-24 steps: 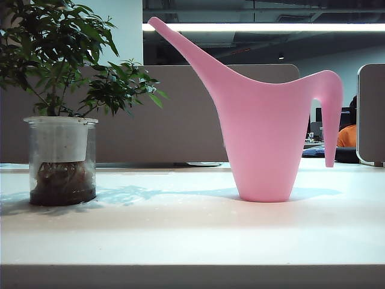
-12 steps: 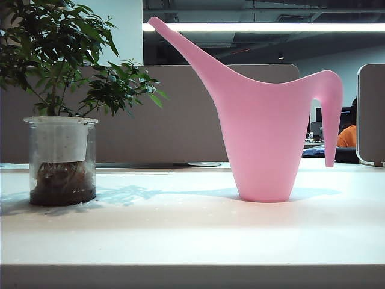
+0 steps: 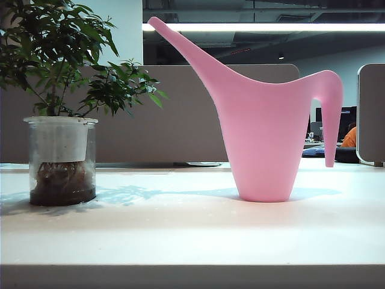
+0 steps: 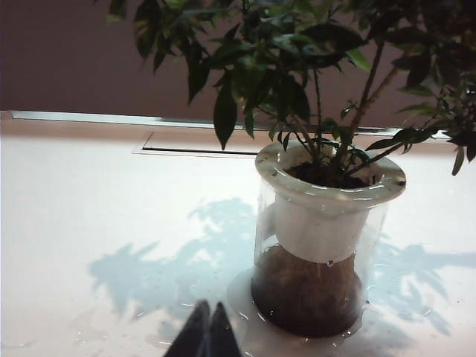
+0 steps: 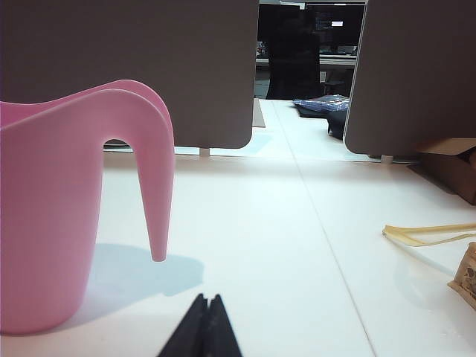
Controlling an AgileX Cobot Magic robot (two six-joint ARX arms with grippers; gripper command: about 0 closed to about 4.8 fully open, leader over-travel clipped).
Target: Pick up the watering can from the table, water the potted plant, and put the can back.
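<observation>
The pink watering can (image 3: 264, 138) stands upright on the white table (image 3: 180, 235), right of centre, its long spout pointing up toward the potted plant (image 3: 62, 156) at the left. Its hooked handle (image 5: 152, 186) hangs down on the can's right side. The plant is bushy and dark green, in a clear glass jar with a white inner pot (image 4: 323, 223). My left gripper (image 4: 209, 307) is shut and empty, well above the table just short of the jar. My right gripper (image 5: 207, 300) is shut and empty, well above the table, a little way from the handle. Neither arm appears in the exterior view.
Grey partition panels (image 3: 198, 114) stand behind the table. A recessed cover plate (image 4: 197, 143) lies in the tabletop behind the plant. A yellowish strip (image 5: 428, 234) and a packet (image 5: 465, 275) lie off beyond the can's handle side. Water droplets (image 4: 245, 316) spot the surface by the jar.
</observation>
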